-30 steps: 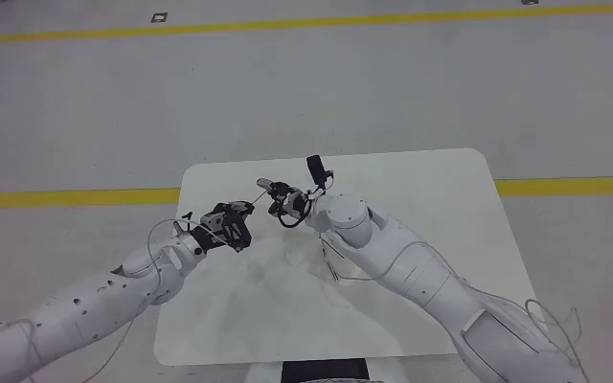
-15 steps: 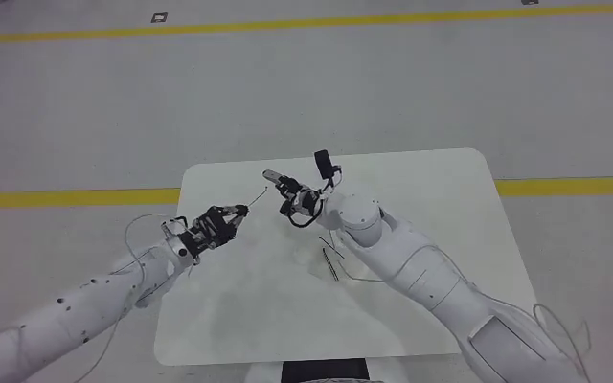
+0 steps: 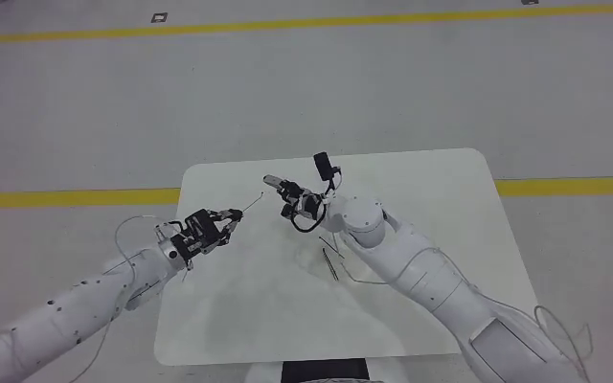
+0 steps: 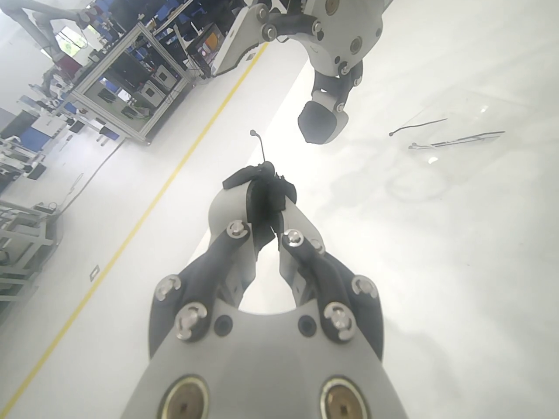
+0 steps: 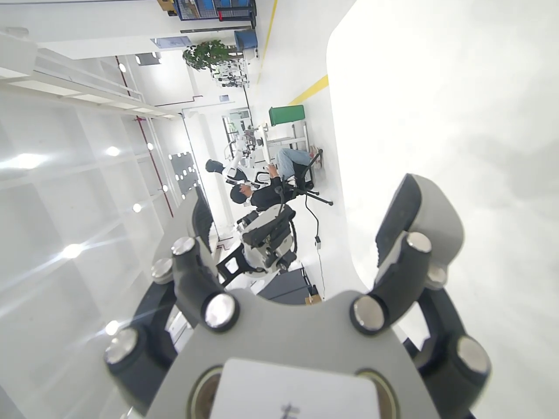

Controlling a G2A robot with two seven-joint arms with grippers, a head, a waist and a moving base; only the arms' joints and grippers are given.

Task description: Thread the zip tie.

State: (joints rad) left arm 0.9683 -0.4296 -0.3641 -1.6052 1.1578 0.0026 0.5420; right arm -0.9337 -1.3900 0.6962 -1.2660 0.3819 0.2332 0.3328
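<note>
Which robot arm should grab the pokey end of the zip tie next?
Right. The right pincer is open and empty, close to the free end of the zip tie. The left pincer is shut on the zip tie, holding it out.

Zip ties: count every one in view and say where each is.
3. One zip tie is pinched in the left claw. A curved tie and a straight tie lie loose on the table; the straight one may be two overlapping.

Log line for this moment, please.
left gripper: jaws shut on tie | right gripper: jaws open, empty, near tie's free end | spare ties on table | not threaded
</note>
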